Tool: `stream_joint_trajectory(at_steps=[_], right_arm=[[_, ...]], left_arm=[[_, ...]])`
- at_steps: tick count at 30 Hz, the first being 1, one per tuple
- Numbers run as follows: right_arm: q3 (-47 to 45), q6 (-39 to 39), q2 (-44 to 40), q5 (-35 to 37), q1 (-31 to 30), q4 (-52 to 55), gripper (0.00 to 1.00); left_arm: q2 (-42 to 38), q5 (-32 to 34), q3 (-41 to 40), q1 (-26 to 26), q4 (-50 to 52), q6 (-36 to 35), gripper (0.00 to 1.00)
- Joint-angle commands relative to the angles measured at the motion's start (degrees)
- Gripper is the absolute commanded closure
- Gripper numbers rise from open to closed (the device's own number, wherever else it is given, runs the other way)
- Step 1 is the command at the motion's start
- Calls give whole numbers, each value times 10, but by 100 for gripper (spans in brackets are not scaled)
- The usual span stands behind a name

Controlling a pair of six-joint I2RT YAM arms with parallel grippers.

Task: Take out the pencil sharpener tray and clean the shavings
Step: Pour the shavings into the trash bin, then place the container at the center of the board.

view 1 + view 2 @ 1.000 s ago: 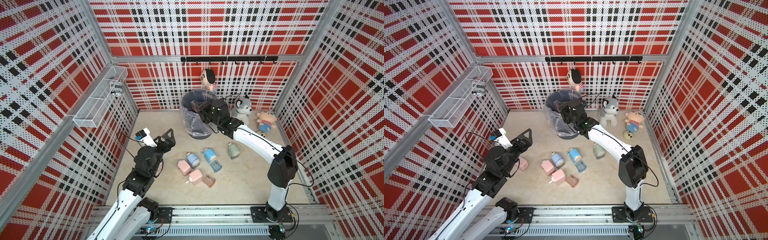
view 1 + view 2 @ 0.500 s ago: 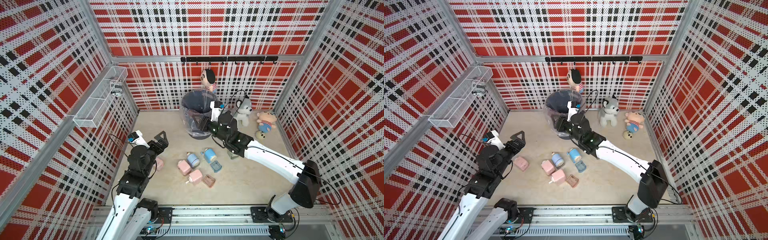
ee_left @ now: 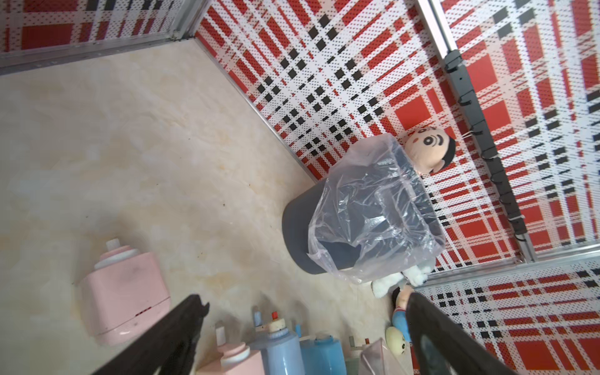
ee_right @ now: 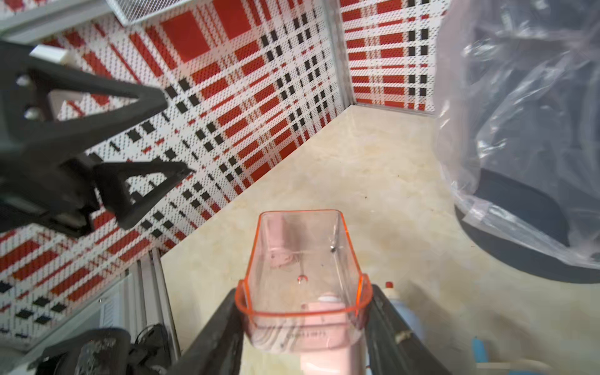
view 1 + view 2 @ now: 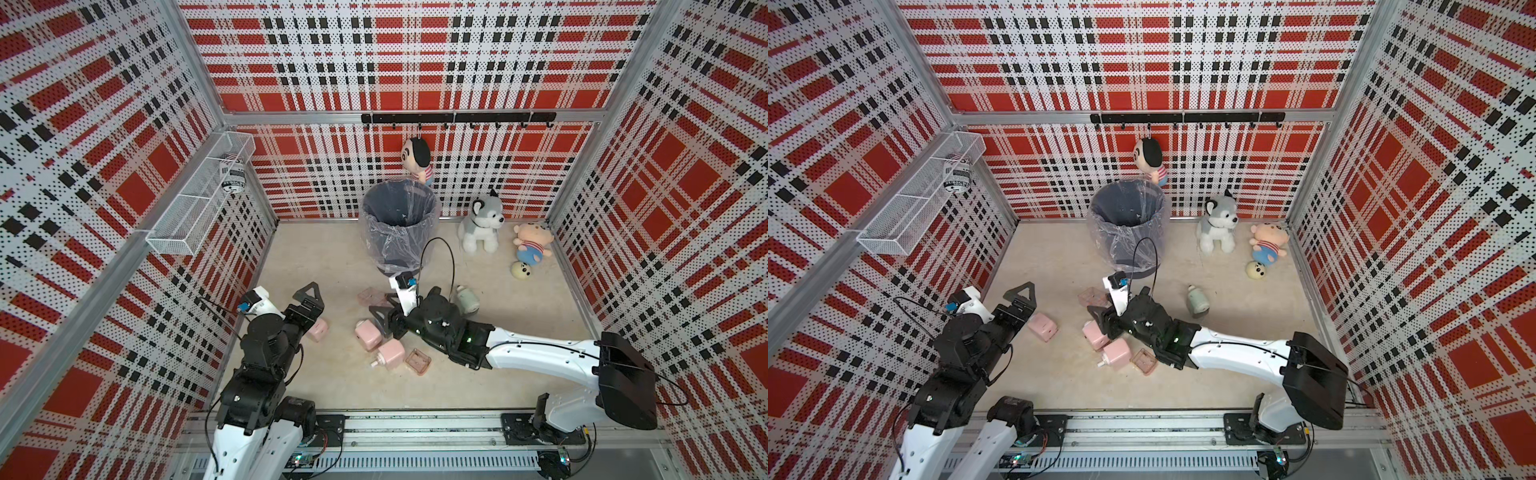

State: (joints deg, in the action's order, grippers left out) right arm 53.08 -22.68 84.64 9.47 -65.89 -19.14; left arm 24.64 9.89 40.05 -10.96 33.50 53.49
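the right arm had been brought down from the bin (image 5: pixel 399 212) to the pink sharpeners (image 5: pixel 368 334). the tray (image 4: pixel 300 259), seemingly almost emptied of shavings, was kept clamped in the right gripper (image 4: pixel 303 308). the left gripper (image 5: pixel 311 307) was spread, holding nothing. refitting was judged due.

Red, white and black plaid walls (image 5: pixel 457 62); grey bin (image 5: pixel 386 245) (clear liner); pink sharpeners (image 5: pixel 368 334); orange-tinted clear tray (image 4: pixel 302 276); beige bench (image 5: pixel 324 257).
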Motion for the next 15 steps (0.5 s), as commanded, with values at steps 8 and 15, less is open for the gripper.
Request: stream_joint_trajectory(at_steps=[8, 15], right_arm=[[24, 33, 121, 96, -109, -57, 59], [66, 18, 208, 148, -144, -48, 59]], left_arm=[[44, 81, -49, 12, 21, 31, 2], [95, 34, -90, 87, -53, 22, 2]])
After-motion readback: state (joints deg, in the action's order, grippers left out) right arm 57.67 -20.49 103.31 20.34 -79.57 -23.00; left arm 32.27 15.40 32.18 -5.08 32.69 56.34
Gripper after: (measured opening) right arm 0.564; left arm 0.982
